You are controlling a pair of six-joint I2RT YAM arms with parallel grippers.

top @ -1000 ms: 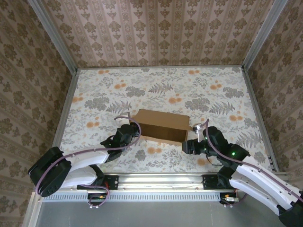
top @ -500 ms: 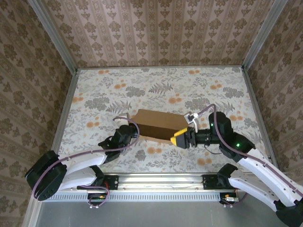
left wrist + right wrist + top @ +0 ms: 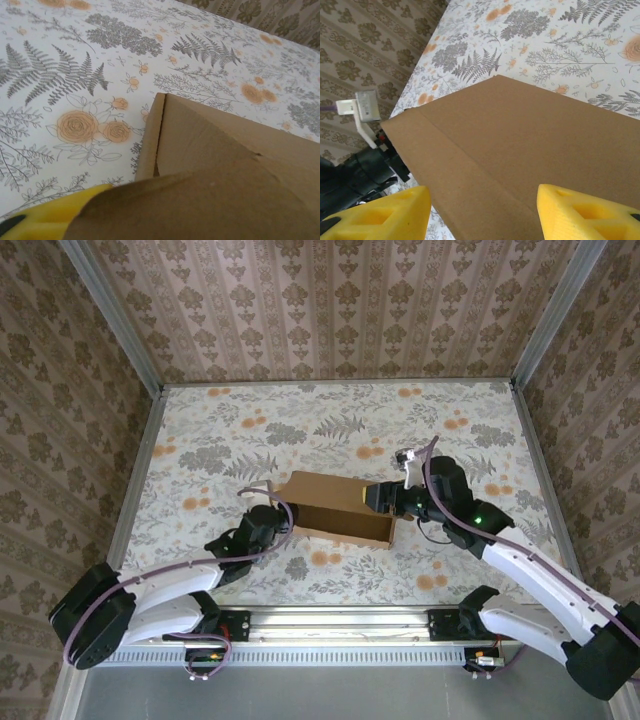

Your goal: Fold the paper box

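Right pincer [image 3: 482,200]: jaws apart, both yellow fingers [image 3: 380,212] spread wide and bare, the flat brown top panel of the paper box [image 3: 520,130] lying beyond the gap between them; no clamp seen. In the overhead view this pincer sits at the box's far right corner. Left pincer [image 3: 268,523]: at the box's left end, near side. Its wrist view gives one yellow finger [image 3: 42,217] at the lower left, with a curved cardboard flap in front of it; second finger hidden, so cannot tell whether the jaws are apart or together. Box: unprinted, folded up into a long low form, a side wall tucked along one end with a narrow open seam. It rests near the middle of the floral-print counter [image 3: 330,430], long axis running left to right, slightly skewed, between the two arms. Patterned walls [image 3: 330,300] enclose the counter.
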